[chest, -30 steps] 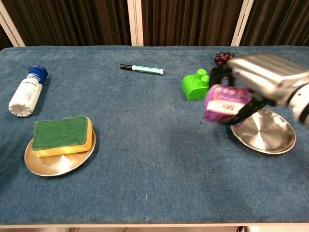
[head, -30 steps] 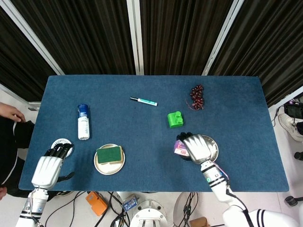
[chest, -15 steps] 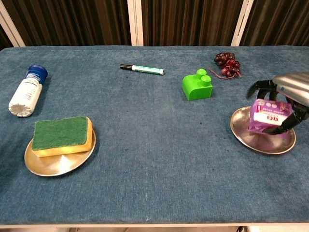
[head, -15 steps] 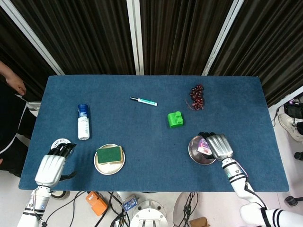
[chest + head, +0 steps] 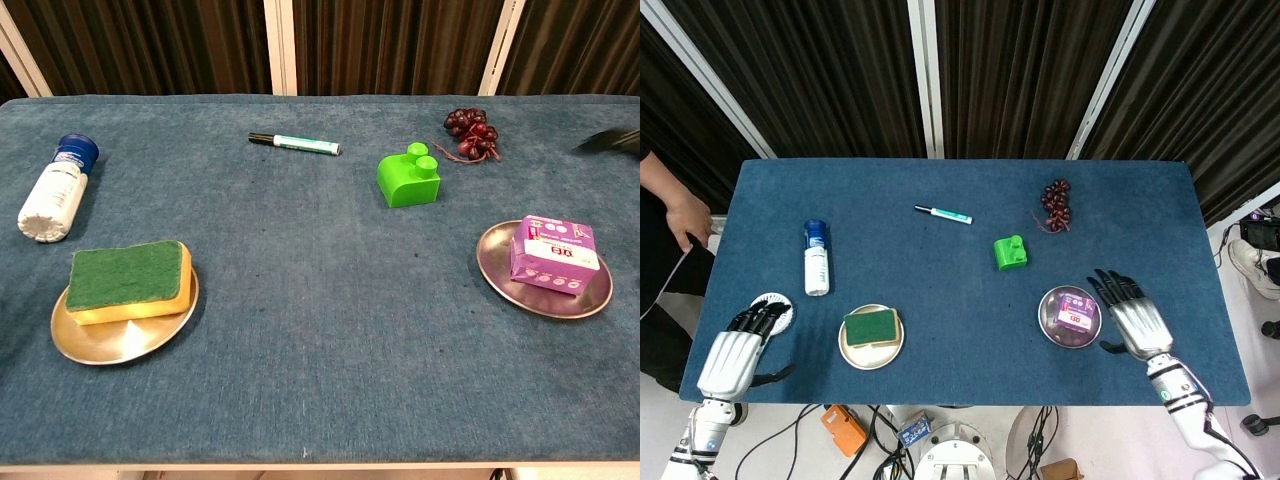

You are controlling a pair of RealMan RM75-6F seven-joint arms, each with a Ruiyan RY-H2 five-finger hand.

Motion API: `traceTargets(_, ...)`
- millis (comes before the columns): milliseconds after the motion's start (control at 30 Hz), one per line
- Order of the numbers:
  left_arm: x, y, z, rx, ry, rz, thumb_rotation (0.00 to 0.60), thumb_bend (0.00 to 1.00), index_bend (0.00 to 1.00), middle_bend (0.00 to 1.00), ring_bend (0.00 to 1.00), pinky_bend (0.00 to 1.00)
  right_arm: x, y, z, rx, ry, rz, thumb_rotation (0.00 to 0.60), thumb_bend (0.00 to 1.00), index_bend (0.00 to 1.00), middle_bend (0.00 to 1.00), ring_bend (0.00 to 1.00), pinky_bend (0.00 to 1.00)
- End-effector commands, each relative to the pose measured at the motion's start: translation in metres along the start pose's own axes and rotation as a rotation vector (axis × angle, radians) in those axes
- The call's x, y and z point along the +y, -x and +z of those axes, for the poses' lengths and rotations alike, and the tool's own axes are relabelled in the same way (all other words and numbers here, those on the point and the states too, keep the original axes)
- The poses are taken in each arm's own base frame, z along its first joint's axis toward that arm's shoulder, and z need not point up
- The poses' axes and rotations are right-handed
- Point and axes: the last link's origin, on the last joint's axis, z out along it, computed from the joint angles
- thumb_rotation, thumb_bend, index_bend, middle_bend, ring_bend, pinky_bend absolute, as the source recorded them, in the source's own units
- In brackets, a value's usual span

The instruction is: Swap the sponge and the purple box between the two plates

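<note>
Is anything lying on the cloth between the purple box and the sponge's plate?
Nothing visible. The cloth between the purple box and the sponge's plate is bare; the green block sits farther back.

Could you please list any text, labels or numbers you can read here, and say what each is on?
Purple box: print on its top and front, too blurred to read.
Bottle: no label text legible.
Marker: marks too small to read.
Nothing else carries visible text.

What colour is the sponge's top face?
Dark green, over a yellow body; the sponge shows best in the chest view.
</note>
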Motion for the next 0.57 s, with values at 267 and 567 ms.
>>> traceTargets(267,-0.053,0.002,-0.045,0.137,-0.155,0.087,0.6,0.09,0.08,0.04,0.0,0.07,0.075,-0.02,-0.15,0.27,0.329,-0.037,0.6,0.18,0.0,0.0,0.0,0.0)
traceTargets(567,-0.054,-0.003,-0.054,0.146,-0.138,0.058,0.6,0.09,0.08,0.04,0.0,0.07,0.075,-0.014,-0.142,0.205,0.282,-0.036,0.6,0.18,0.0,0.0,0.0,0.0)
